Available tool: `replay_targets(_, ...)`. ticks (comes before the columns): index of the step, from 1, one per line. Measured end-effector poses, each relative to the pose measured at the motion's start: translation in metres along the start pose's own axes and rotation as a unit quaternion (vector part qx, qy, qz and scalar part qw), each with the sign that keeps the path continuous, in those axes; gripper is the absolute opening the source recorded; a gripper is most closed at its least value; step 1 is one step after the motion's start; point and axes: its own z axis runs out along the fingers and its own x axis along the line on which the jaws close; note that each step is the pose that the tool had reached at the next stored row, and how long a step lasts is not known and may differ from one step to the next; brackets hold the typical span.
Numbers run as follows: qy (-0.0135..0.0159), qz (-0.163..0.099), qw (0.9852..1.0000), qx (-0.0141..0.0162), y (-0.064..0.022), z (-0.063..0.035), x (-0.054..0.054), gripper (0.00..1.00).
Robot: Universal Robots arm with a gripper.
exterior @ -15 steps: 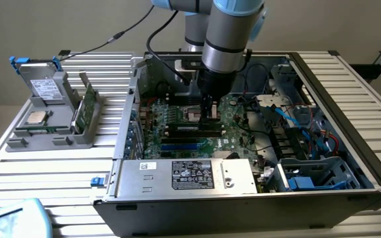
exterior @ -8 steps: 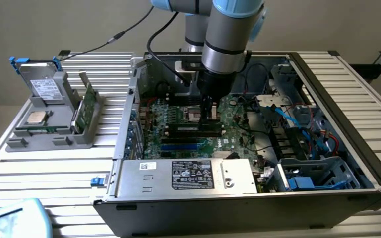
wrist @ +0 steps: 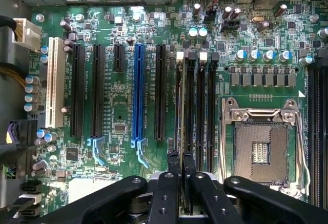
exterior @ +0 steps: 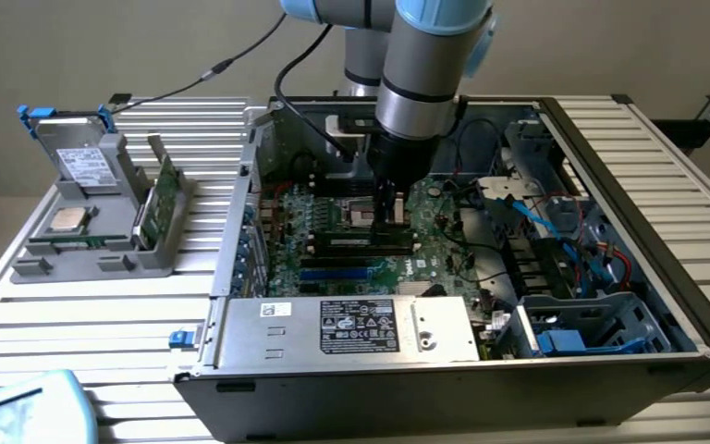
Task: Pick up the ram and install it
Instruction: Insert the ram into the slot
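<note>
Holding the ram (wrist: pixel 180 106) on edge at a memory slot beside the processor socket (wrist: pixel 261 147).

The computer case (exterior: pixel 651 185) lies open and the arm (exterior: pixel 420 74) reaches straight down into it, over the motherboard (wrist: pixel 118 39). A bank of four black slots (wrist: pixel 202 106) runs alongside the socket. The ram stands in line with the slot of that bank farthest from the socket, its long axis parallel to the socket's near side. The gripper (wrist: pixel 180 160) sits directly above the ram, fingers pressed together and pinching its upper edge near the middle. Whether the ram is fully seated cannot be told.
</note>
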Motion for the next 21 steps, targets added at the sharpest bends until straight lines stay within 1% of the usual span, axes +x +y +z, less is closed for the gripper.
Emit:
replay_targets(4, 0.0008, -0.001, 1.0, -0.0001, -0.0018, 0.0008, -0.0006, 0.13)
replay_targets(9, 0.0027, -0.001, 1.0, 0.0, -0.0023, 0.0019, -0.0008, 0.13)
replay_targets(11, 0.0038, -0.001, 1.0, 0.0, -0.0024, 0.0023, -0.001, 0.13)
replay_targets(15, 0.0072, 0.0, 1.0, -0.0002, -0.0032, 0.0032, -0.0018, 0.13)
replay_targets(17, 0.0078, 0.0, 1.0, -0.0002, -0.0038, 0.0036, -0.0021, 0.13)
replay_targets(21, 0.0076, 0.0, 1.0, 0.0, -0.0041, 0.0042, -0.0023, 0.13)
